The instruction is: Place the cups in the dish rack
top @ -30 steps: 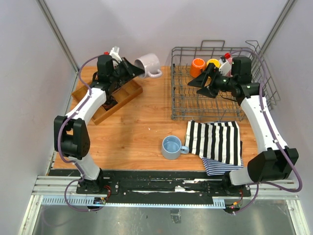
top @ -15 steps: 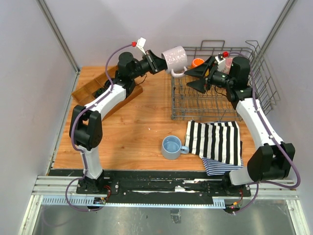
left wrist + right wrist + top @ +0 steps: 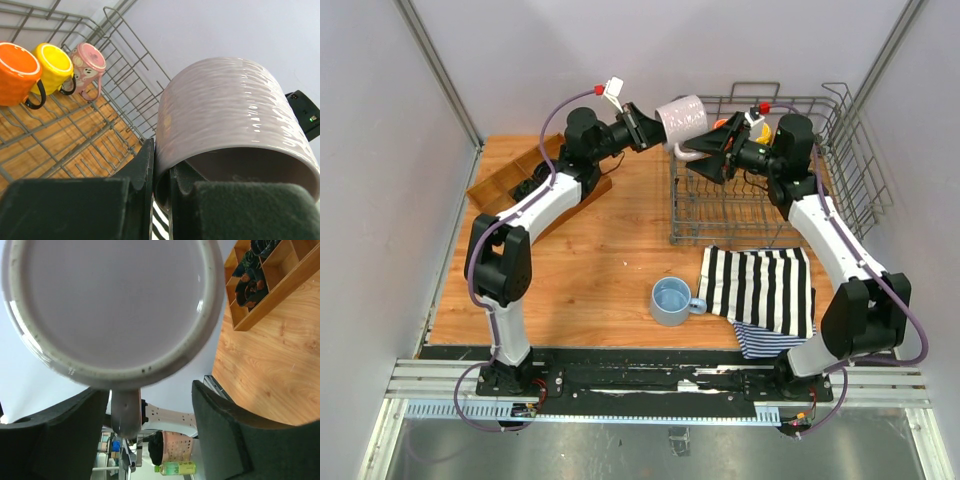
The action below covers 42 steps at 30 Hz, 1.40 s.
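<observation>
The left end effector [image 3: 645, 128] is clenched on the grey mug [image 3: 680, 118], holding it on its side in the air above the far edge of the bench, just left of the dish rack [image 3: 673, 190]. In the left wrist view one finger sits inside the rim and the other outside, pinching the mug's wall [image 3: 225, 115].

The right end effector [image 3: 712, 150] reaches leftward out of the rack to meet the mug's base. It is released, with its fingers [image 3: 230, 440] spread either side of the mug's handle [image 3: 125, 410]. Whether they touch the handle cannot be told from this angle.

The dish rack fills the far right corner of the bench. Along its far side an orange mug [image 3: 15, 72], a yellow mug [image 3: 52, 65] and a pink mug [image 3: 87, 62] lie in a row, side by side.

A light blue mug [image 3: 670, 300] stands upright near the near edge, its handle just beside a striped cloth [image 3: 765, 285] at the near right corner. A compartmented wooden tray [image 3: 505, 180] lies at the far left.
</observation>
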### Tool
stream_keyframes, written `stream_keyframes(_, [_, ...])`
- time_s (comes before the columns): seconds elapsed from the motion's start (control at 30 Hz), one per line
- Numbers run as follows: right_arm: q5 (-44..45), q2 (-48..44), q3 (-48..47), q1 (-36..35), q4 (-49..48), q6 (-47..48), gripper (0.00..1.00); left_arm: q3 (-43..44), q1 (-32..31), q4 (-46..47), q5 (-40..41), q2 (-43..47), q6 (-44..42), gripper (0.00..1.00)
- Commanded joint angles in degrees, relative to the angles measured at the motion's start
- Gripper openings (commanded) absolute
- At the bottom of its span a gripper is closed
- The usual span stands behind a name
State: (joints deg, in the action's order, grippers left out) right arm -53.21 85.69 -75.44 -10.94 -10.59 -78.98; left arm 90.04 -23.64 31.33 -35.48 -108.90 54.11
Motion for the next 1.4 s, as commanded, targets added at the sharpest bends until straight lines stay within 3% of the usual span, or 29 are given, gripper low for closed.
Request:
stream_keyframes(0.0, [1.53,1.29,-2.73,-2.49,-4.45,-1.4,0.62,3.59,-0.92,6.72,-0.06,0.14,0.18,0.01])
stream_keyframes(0.13, [3.96,1.01,-1.23,-3.43,-6.3,-1.53,0.49,3.15,-1.14,5.83,-0.44,0.72,-1.27,0.01])
stream_keyframes(0.47, [5.28,2.08,0.18,-4.24,-10.38,-3.56,0.29,1.38,-1.52,5.26,-0.9,1.83,-3.2,0.0])
stream_keyframes(0.8, [3.08,3.75,-1.36,-6.0,-10.32,-3.91,0.21,3.62,-1.45,1.63,-1.12,0.12,-3.84,0.01])
stream_keyframes(0.93, [3.37,3.72,-1.16,-5.95,-10.09,-3.95,0.04,3.74,-1.49,1.45,-1.04,-0.13,-3.74,0.01])
stream_keyframes(1.03, [3.97,3.65,-0.95,-5.97,-10.1,-3.87,0.01,3.87,-1.45,1.07,-1.16,-0.18,-3.94,0.01])
stream_keyframes(1.1, [5.01,2.96,-0.46,-5.98,-9.74,-3.05,0.01,4.06,-1.42,-0.73,-0.82,-0.11,-4.65,0.1])
stream_keyframes(1.23, [6.83,1.49,-0.81,-5.53,-6.92,0.28,0.01,4.26,-1.35,-3.89,0.35,0.55,-6.54,0.44])
stream_keyframes(1.37, [7.81,1.03,-0.99,-5.06,-6.58,1.23,0.01,4.04,-1.24,-5.52,0.51,0.41,-7.27,0.5])
